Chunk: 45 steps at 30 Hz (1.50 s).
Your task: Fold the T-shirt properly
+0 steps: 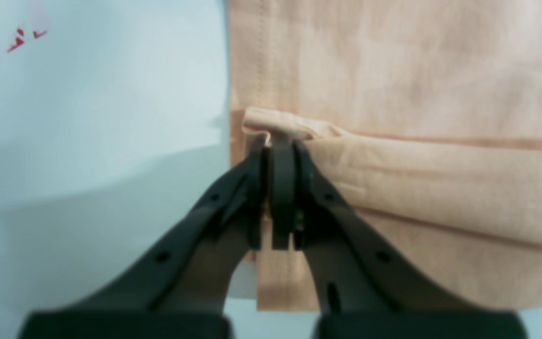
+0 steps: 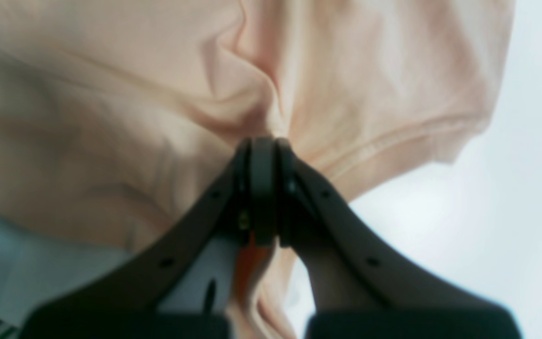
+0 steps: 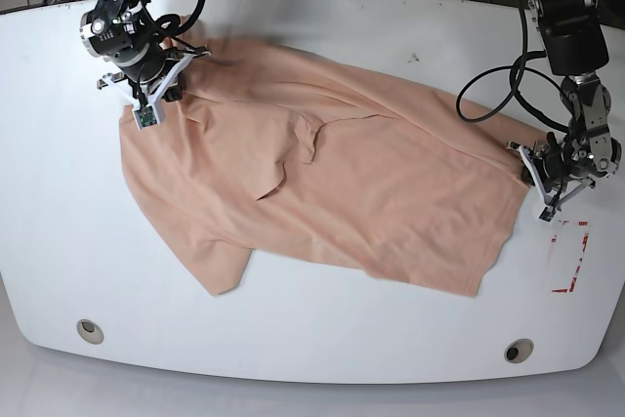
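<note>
The peach T-shirt lies spread across the white table, wrinkled near its middle. At the right edge of the cloth, my left gripper is shut on the T-shirt's hem. In the left wrist view the left gripper pinches a small raised fold of T-shirt hem. At the far left, my right gripper is shut on the shoulder area by a sleeve. The right wrist view shows the right gripper with T-shirt fabric bunched between its fingers and gathered into creases.
A red-and-white marking sits on the table near the left gripper. Round holes lie near the front corners. Cables hang by the arm on the right, and more run behind the table's far edge.
</note>
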Tool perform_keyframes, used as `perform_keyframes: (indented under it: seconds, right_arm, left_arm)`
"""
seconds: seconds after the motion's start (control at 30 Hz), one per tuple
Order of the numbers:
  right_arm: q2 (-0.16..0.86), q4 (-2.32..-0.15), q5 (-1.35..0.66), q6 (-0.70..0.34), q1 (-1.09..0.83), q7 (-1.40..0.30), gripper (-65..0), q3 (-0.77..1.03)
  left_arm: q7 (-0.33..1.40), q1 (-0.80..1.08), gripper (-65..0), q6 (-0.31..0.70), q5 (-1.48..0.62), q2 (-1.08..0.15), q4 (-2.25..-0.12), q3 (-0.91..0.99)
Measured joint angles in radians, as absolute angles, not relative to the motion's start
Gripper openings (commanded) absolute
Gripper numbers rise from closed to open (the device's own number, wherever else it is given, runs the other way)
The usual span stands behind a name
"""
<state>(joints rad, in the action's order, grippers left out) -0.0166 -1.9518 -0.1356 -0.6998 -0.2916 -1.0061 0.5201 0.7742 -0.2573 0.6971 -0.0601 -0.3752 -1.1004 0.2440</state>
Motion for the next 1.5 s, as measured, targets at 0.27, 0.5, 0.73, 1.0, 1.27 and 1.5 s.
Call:
perform_keyframes:
  seconds: [0.27, 0.5, 0.73, 1.0, 1.27, 1.5]
  right_arm:
    - [-0.022, -1.957, -0.136, -0.700, -0.314, -1.007, -64.4, 0.622]
    - [-0.022, -1.989, -0.154, -0.700, -0.332, -1.007, -64.4, 0.708]
    - [-0.023, -1.988, -0.154, -0.700, -0.331, -1.006, -63.1, 0.720]
    - [-0.019, -1.987, -0.136, -0.700, -0.310, -1.005, -33.3, 0.722]
    - [-0.019, -1.993, -0.135, -0.700, -0.291, -1.010, -22.0, 0.725]
    - [-0.024, -2.004, -0.186, -0.700, -0.295, -1.013, -27.4, 0.721]
  left_arm:
    - [0.762, -0.250, -65.0, 0.697, -0.066, -0.377, -1.100, 0.244]
    - [0.762, -0.250, -65.0, 0.698, -0.068, -0.377, -1.100, 0.244]
    - [0.751, -0.255, -65.0, 0.698, -0.078, -0.377, -1.081, 0.242]
    - [0.750, -0.261, -60.8, 0.700, -0.079, -0.377, -1.073, 0.242]
    - [0.751, -0.264, -35.4, 0.690, -0.075, -0.377, -1.073, 0.249]
    - [0.773, -0.298, -31.1, 0.697, -0.064, -0.372, -1.070, 0.248]
